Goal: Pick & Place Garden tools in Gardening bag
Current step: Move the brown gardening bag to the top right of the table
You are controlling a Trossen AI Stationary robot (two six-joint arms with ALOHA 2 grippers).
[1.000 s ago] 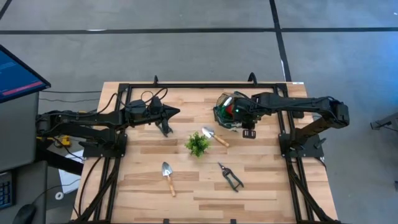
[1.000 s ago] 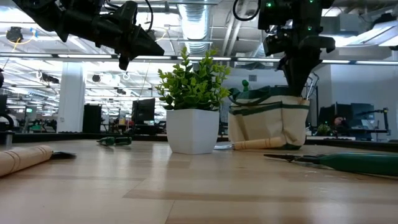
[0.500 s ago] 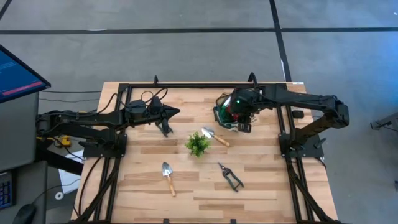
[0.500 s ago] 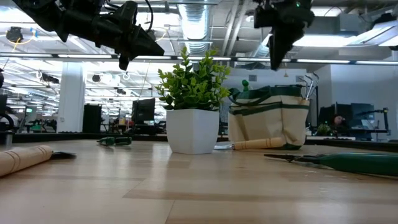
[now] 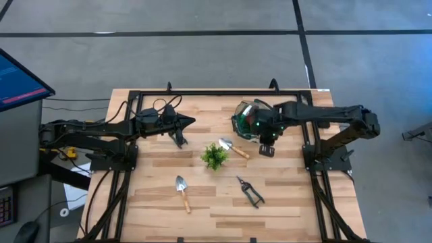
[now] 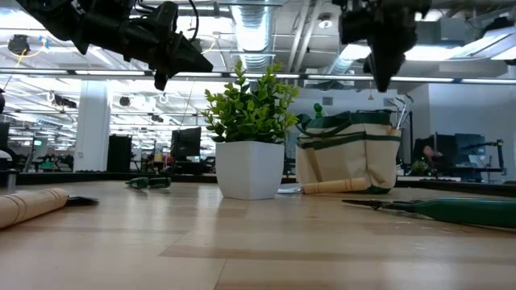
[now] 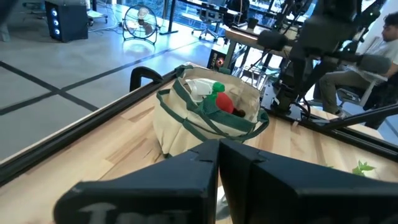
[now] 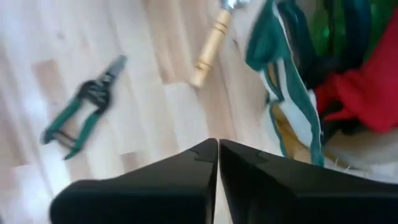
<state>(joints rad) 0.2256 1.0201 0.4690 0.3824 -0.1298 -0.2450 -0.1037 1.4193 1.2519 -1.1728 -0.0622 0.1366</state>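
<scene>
My right gripper (image 5: 266, 150) hangs pressed together and empty just beside the bag (image 5: 247, 118) near the desk's far edge, gloves and bottle already inside, two trowels (image 5: 182, 191) and the shears (image 5: 250, 191) left to fetch.

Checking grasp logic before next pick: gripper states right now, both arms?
Left gripper: closed, holding nothing, hovering left of the gardening bag.
Right gripper: closed, empty, raised beside the bag.

potted plant (image 5: 214, 156) (leafy, white pot) on table (image 5: 155, 199).
</scene>
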